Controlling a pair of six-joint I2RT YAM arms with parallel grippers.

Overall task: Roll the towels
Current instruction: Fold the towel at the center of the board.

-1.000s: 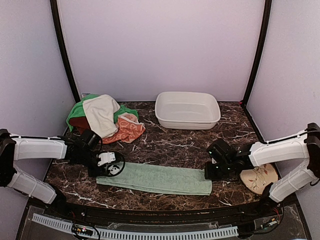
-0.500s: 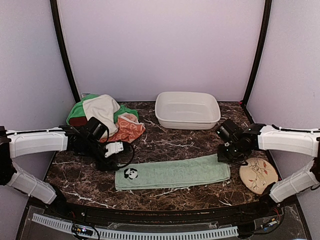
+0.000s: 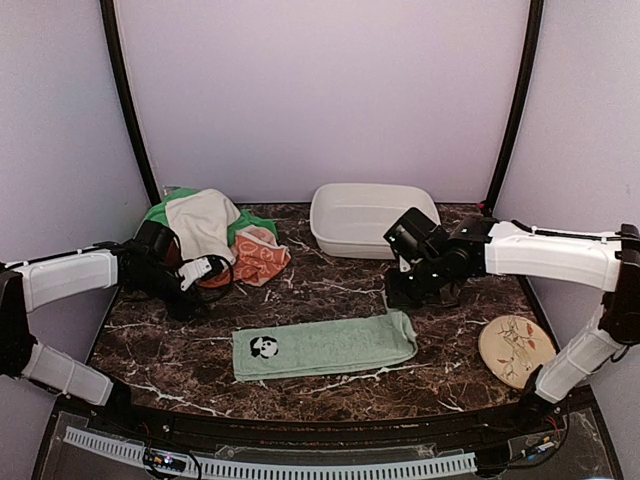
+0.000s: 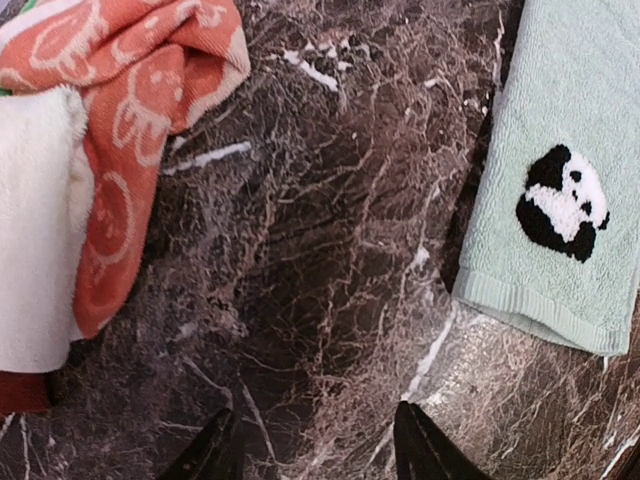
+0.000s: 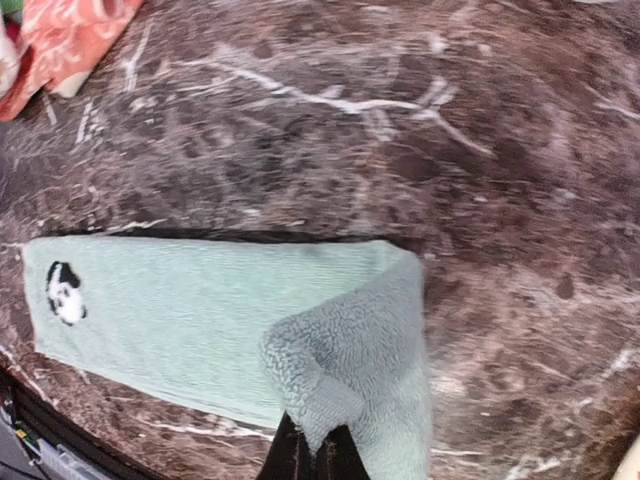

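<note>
Your sage-green panda towel lies lengthwise on the counter near its front edge, with its right end curled over and clamped in your right gripper. Your left gripper hangs with fingers apart over the marble. Behind it, the cream towel, orange towel and green towel sit heaped.

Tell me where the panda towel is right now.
In the top view the sage-green panda towel lies front-centre on the marble table, nearer than the white basin, its right end pinched in the right arm's fingers.
</note>
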